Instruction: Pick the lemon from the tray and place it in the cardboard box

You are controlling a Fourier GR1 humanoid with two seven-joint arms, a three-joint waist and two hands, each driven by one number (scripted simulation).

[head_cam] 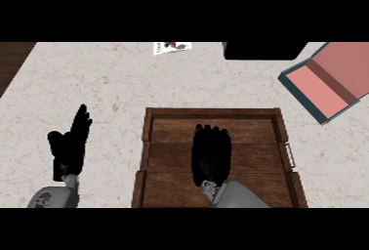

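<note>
Right robot hand [210,155] hovering palm-down over tray [167,128], prob. covering lemon, grasp unclear; left robot hand [70,141] resting released at 9 o'clock.

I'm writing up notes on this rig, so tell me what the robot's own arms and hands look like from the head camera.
Both forearms are smooth light grey casings entering from the lower edge. Each ends in a matte black hand: the left hand beside the wooden tray, the right hand over it. The left forearm shows a small dark marking. No cables show.

R hand [211,155] flat over tray [213,113], L hand [70,144] resting on counter [115,78].
</note>
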